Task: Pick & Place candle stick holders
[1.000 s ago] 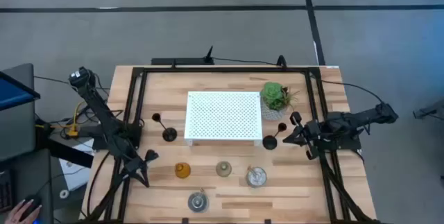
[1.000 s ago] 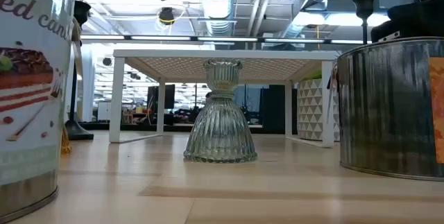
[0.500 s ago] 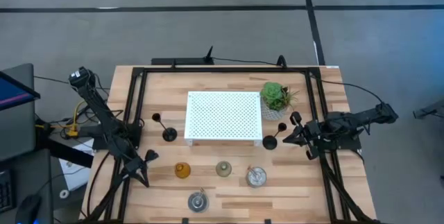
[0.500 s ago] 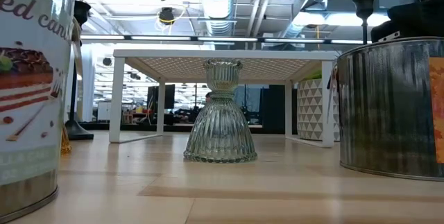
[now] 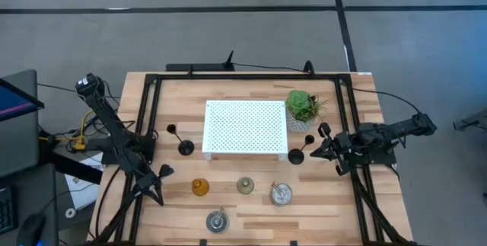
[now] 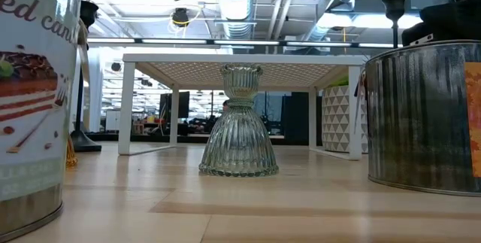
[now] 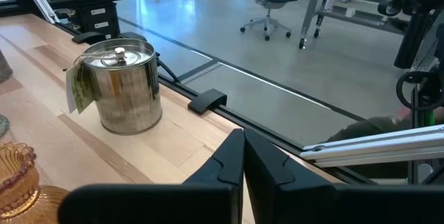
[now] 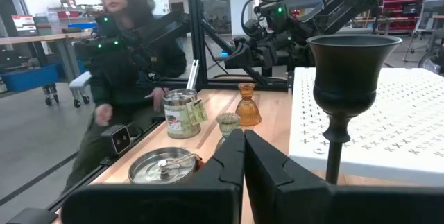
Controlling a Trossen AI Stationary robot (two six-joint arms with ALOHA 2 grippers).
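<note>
Both arms' fingers pressed closed, empty; right wrist view shows person [image 8: 128, 57] beyond table [image 8: 208, 109].

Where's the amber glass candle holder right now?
In the high view, the amber glass candle holder stands left of centre on the wooden table, between the left claw and the small grey-green ribbed glass holder.

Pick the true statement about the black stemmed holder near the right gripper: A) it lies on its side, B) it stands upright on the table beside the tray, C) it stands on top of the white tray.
B: the black holder stands upright on the wood at the corner of the white tray, just ahead of the right gripper.
</note>
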